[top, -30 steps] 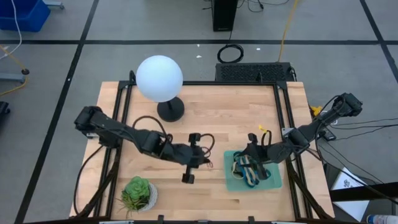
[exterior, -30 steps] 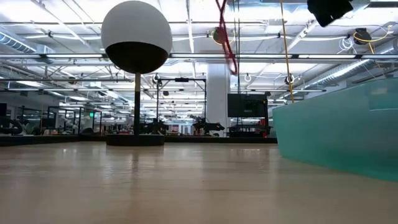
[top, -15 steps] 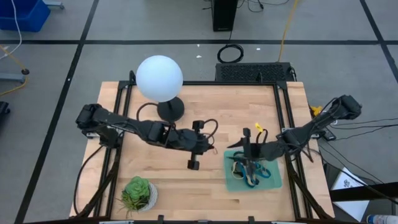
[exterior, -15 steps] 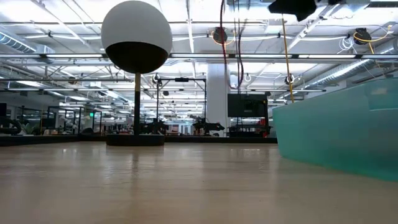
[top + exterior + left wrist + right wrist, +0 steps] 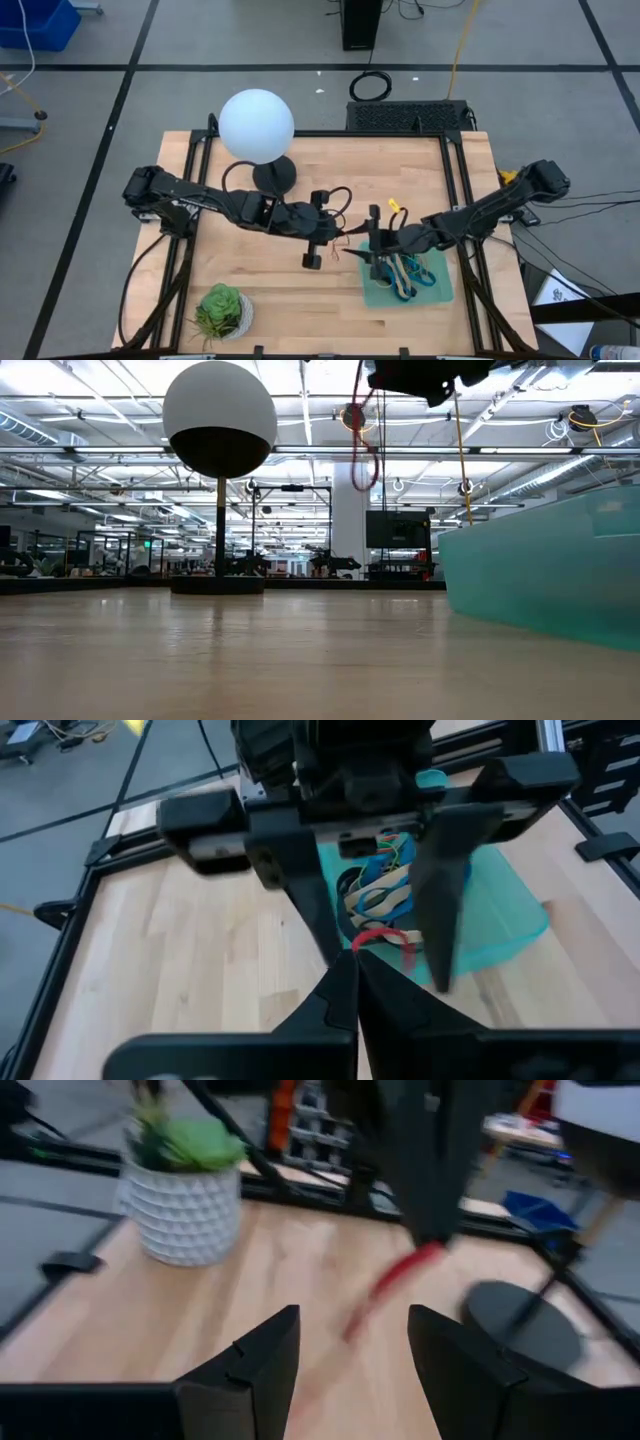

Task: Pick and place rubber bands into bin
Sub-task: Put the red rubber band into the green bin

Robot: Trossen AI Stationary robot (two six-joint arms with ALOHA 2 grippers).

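My left gripper (image 5: 343, 244) is shut on a red rubber band (image 5: 382, 937) above the table, just left of the bin. The band also shows in the low view (image 5: 364, 448) and the right wrist view (image 5: 398, 1284). My right gripper (image 5: 368, 247) is open at the bin's left edge and faces the left gripper. Its fingers (image 5: 440, 905) stand on either side of the band, apart from it. The mint-green bin (image 5: 437, 290) rests flat on the table at the near right and holds several coloured rubber bands (image 5: 402, 270). My left gripper pinches the red band's upper end (image 5: 358, 944) between its shut fingertips. The fingers come from above, slanting toward the table's right. The band hangs slack below them as a narrow loop (image 5: 366, 465), clear of the table.
A lamp with a white globe (image 5: 256, 124) stands on a dark base (image 5: 274, 178) at the far left. A white pot with a green succulent (image 5: 222, 311) stands at the near left. Bare wood lies between the plant and the bin.
My right gripper has gone from above the bin toward the table's left edge, up to the left gripper. My left gripper has gone a little toward the right and far edges with the red band, which stays hanging clear of the table.
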